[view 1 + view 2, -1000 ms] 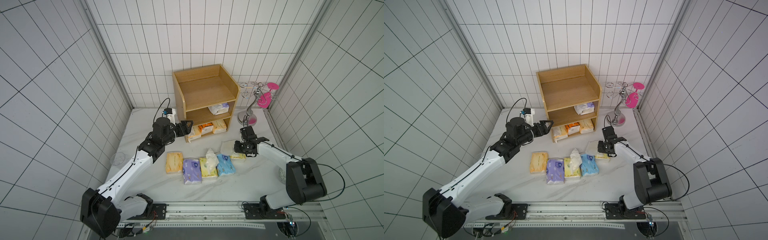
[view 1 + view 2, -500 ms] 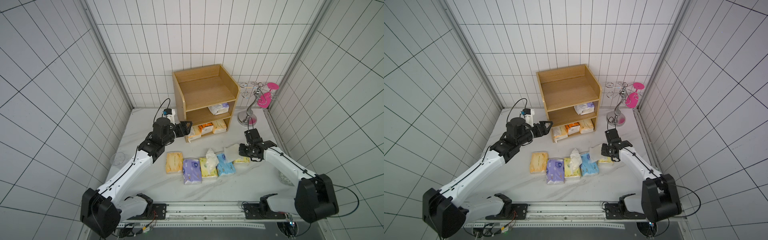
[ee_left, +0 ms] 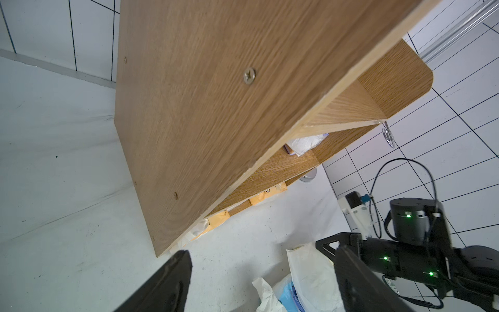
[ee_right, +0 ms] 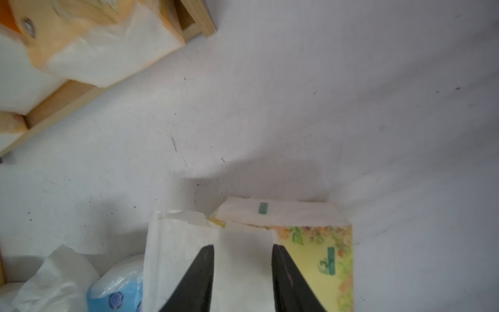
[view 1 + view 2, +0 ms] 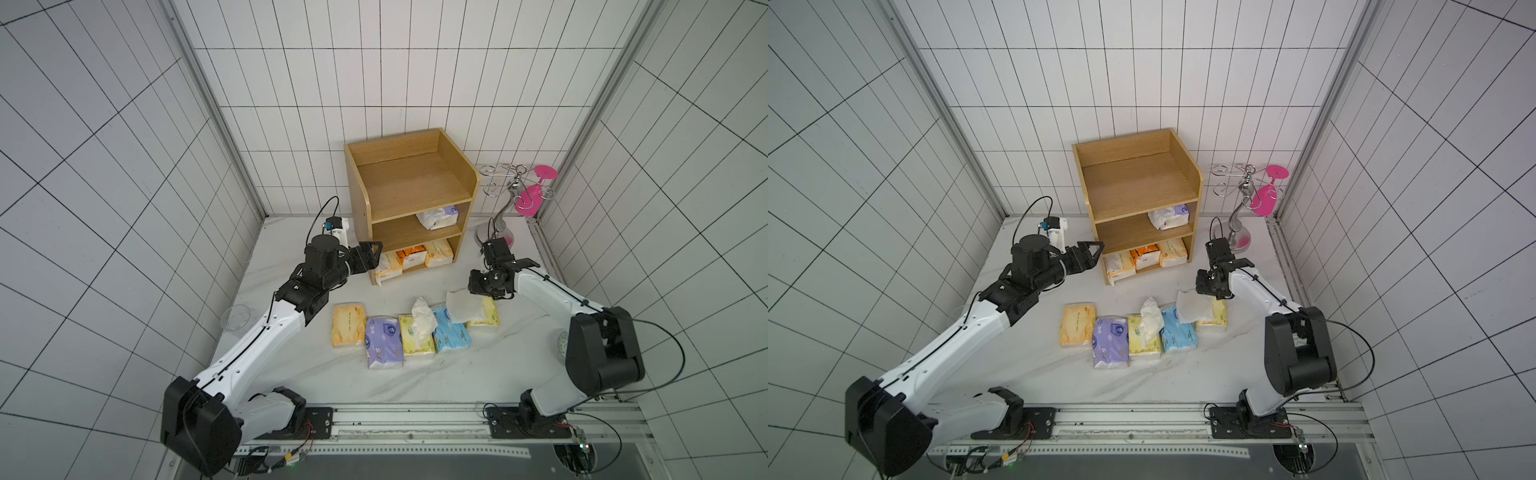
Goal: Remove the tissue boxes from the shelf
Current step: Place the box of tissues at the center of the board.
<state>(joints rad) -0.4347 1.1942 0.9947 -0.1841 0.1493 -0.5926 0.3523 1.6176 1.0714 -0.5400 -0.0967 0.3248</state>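
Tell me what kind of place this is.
Most likely a robot test cell, not a real room. White tiled walls close in a small table on three sides, two robot arms are mounted on a metal rail at its front edge, and a shelf and tissue packs sit as props.

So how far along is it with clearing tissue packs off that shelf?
Over halfway. Done: five packs lie in a row on the table, and the shelf's top tier is bare. In hand: the right fingers hover parted over the end yellow pack; the open left fingers point at the bottom tier. Left: one pack on the middle tier, three packs on the bottom.
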